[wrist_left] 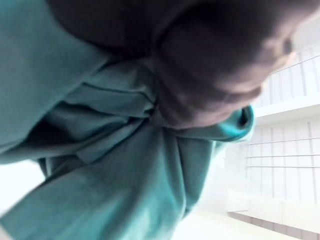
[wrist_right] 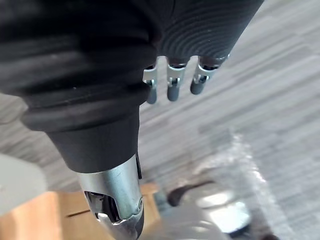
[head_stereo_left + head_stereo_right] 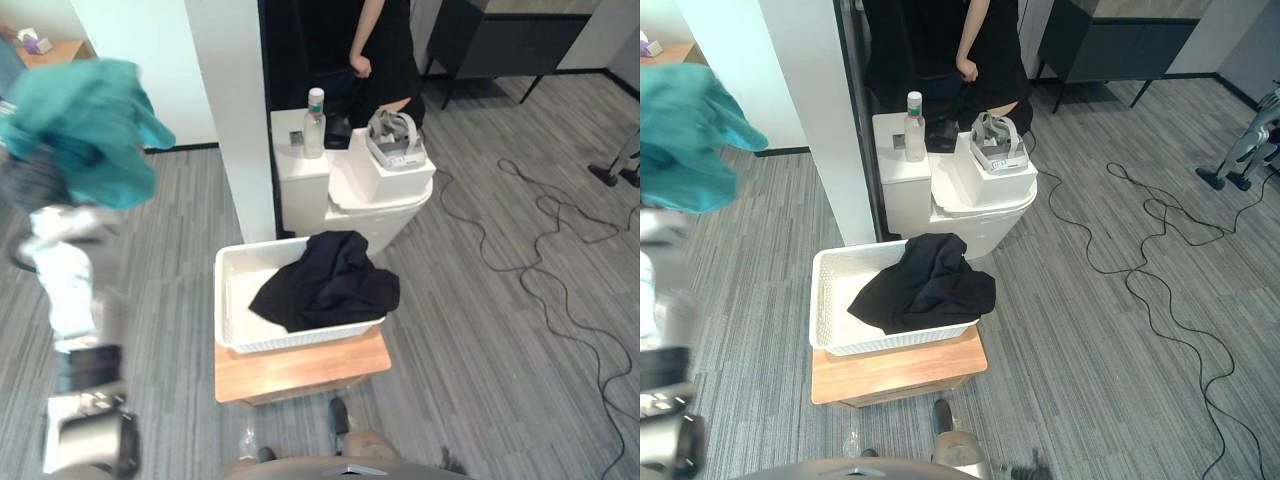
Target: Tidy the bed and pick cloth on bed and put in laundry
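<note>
I am holding the teal cloth (image 3: 85,125) up high on my left side, bunched and hanging from the end of my raised left arm, so that its loose folds are staying clear of the floor. My left hand (image 1: 215,65) is buried in the fabric. The left wrist view is giving me teal folds draped over a dark shape, so I cannot tell how my fingers are set around it.

The white laundry basket (image 3: 222,290) is sitting in front of me on a low wooden desk (image 3: 300,372), well apart from the teal cloth. A black cloth (image 3: 330,280) is already lying inside it, heaped toward the far right corner and spilling over the rim, while the left part of the basket is looking bare. I am judging that bare side to be the natural spot for this piece, since it is also nearest my loaded arm.

My right hand (image 2: 173,85) is hanging low over the floor by the desk with its fingers straight and relaxed, gripping nothing and out of the way. A person (image 3: 385,50) is standing beyond the white cabinet, well clear of the swing toward the basket I am expecting to make.
</note>
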